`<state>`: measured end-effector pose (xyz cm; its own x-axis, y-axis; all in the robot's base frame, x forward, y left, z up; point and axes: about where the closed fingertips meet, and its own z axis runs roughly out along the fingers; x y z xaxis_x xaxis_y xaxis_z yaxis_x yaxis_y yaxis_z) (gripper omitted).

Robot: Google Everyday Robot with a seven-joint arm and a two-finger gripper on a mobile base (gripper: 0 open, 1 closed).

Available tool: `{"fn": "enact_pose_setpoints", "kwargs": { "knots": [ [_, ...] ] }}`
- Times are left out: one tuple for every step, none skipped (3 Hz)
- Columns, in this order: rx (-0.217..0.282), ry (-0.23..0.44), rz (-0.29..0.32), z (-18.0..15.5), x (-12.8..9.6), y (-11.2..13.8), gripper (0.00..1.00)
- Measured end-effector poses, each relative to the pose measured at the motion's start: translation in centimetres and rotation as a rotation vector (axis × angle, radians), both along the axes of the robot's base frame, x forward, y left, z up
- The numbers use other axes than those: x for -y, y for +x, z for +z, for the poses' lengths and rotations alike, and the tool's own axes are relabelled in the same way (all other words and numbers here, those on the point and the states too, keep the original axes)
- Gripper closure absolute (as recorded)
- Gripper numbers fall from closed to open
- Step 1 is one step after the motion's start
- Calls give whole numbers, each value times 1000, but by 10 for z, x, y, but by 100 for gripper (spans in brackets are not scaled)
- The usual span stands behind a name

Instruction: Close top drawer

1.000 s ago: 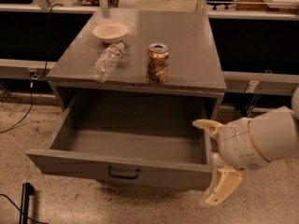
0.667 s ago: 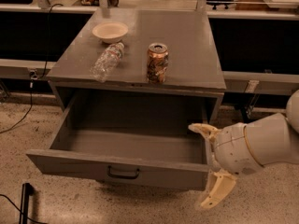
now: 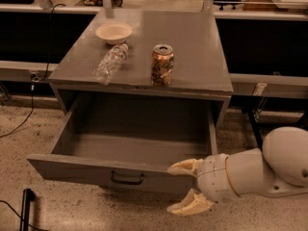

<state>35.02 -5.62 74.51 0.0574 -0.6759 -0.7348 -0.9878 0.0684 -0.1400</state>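
The top drawer point(image 3: 96, 170) of the gray cabinet stands pulled far out and is empty inside. Its flat front panel has a small dark curved handle point(image 3: 127, 179) at the centre. My gripper point(image 3: 185, 187) is at the drawer front's right end, just right of the handle. Its two cream fingers are spread apart: the upper one point(image 3: 185, 167) lies against the front panel's top edge, the lower one point(image 3: 187, 205) hangs below the panel. It holds nothing.
On the cabinet top point(image 3: 202, 47) lie a white bowl point(image 3: 113, 32), a clear plastic bottle on its side point(image 3: 110, 64) and an upright can point(image 3: 162, 65). A black cable and a dark post point(image 3: 26, 201) are on the speckled floor at the left.
My gripper and arm have moved left along the drawer front, toward the handle. The drawer stays open as before.
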Motion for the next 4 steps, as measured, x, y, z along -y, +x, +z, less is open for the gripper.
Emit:
{"fn": "enact_pose_setpoints", "kwargs": {
  "knots": [
    [-1, 39, 10, -23, -13, -4, 64],
    [2, 35, 12, -22, -13, -4, 85],
    [-4, 23, -2, -31, -17, 1, 100],
    [-12, 52, -57, -70, -22, 4, 100]
  ]
}}
